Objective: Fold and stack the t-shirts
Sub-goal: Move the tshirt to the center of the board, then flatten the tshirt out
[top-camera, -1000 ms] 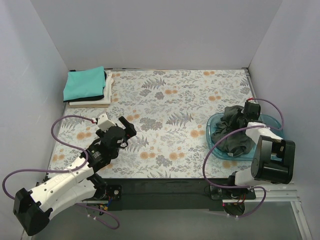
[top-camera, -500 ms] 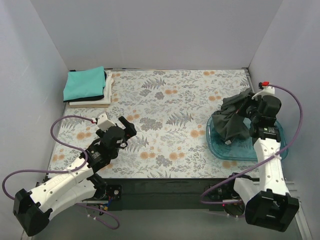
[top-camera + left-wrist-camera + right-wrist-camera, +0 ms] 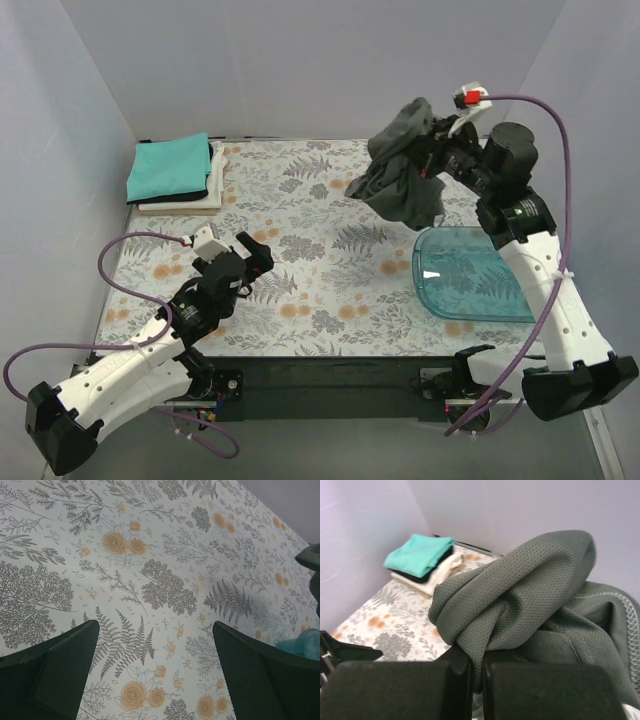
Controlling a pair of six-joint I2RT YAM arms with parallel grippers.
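Note:
My right gripper (image 3: 432, 150) is shut on the crumpled dark charcoal-grey t-shirt (image 3: 400, 165) and holds it high in the air over the far right of the table. In the right wrist view the fabric (image 3: 530, 595) is pinched between the closed jaws (image 3: 476, 680). A folded stack sits at the far left corner: teal shirt (image 3: 170, 167) on top, black (image 3: 213, 160) under it, cream-white (image 3: 212, 187) at the bottom; it also shows in the right wrist view (image 3: 420, 555). My left gripper (image 3: 258, 250) is open and empty low over the cloth (image 3: 155, 645).
The translucent blue-green plastic tub (image 3: 475, 275) stands empty at the right, below the hanging shirt. The floral tablecloth (image 3: 320, 240) covers the table. Grey walls close in the left, back and right sides.
My right arm has lifted the charcoal shirt out of the tub and swung it up and to the left. The tub now stands empty. The left arm has barely moved.

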